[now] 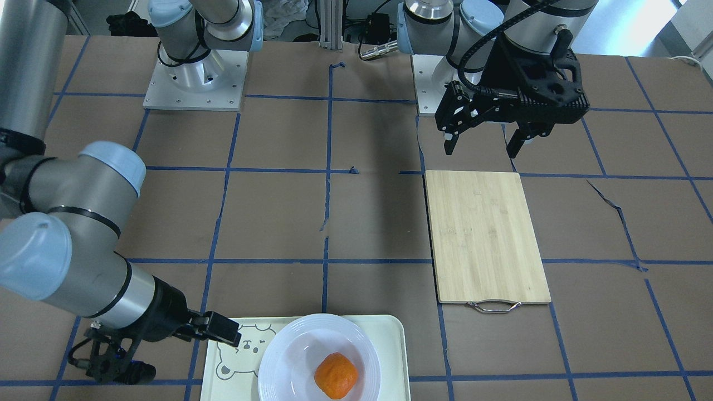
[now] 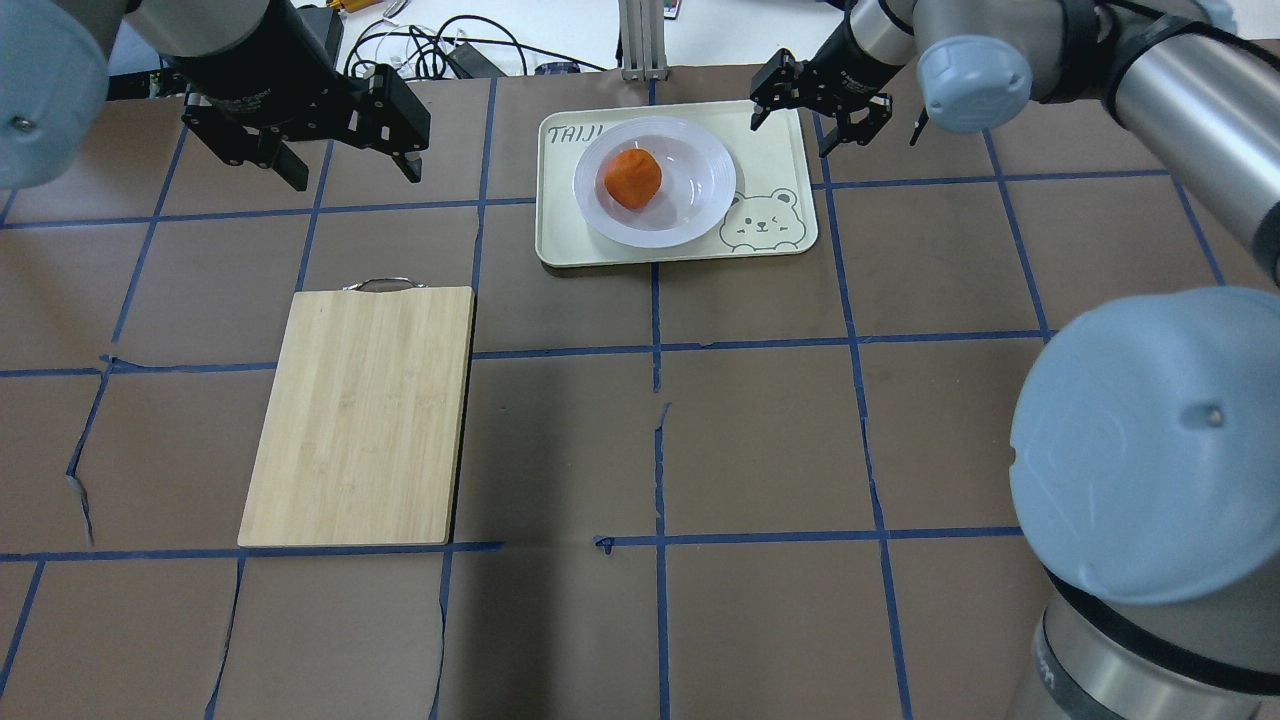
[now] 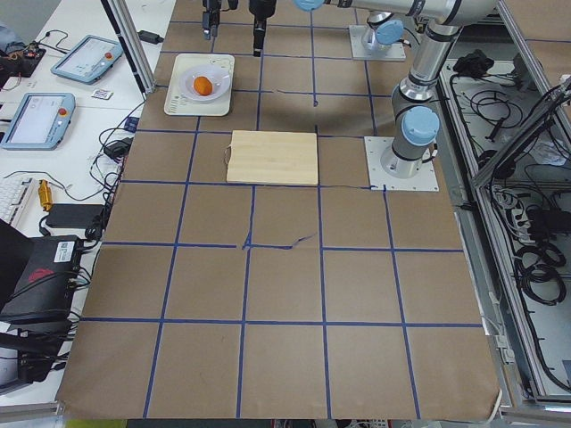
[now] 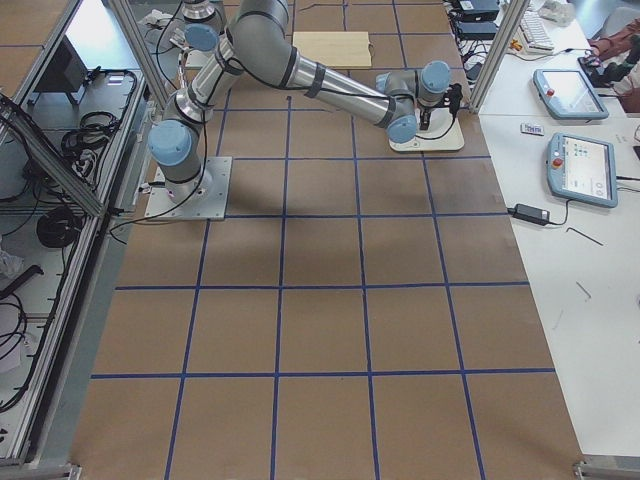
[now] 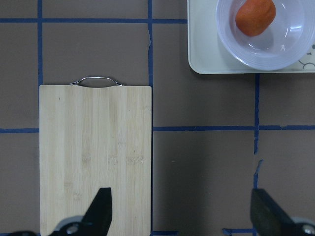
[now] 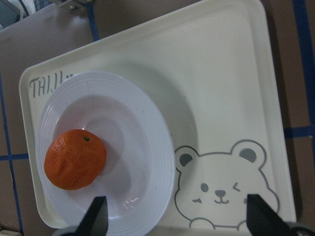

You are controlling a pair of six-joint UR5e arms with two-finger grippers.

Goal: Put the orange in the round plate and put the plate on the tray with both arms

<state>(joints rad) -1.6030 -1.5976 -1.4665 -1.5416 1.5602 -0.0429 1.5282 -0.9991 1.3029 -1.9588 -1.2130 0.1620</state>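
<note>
The orange lies in the sunken centre of the round plate. The plate rests on the left part of the cream tray, beside its bear print. My right gripper is open with nothing in it, at the tray's right end above the bear corner, apart from the plate. My left gripper hangs open and holds nothing, high above the cutting board, well left of the tray. The left wrist view shows the orange at its top right.
A bamboo cutting board with a metal handle lies left of the tray. Brown paper with blue tape lines covers the table. Cables lie along the far edge behind the tray. Tablets lie on the side table.
</note>
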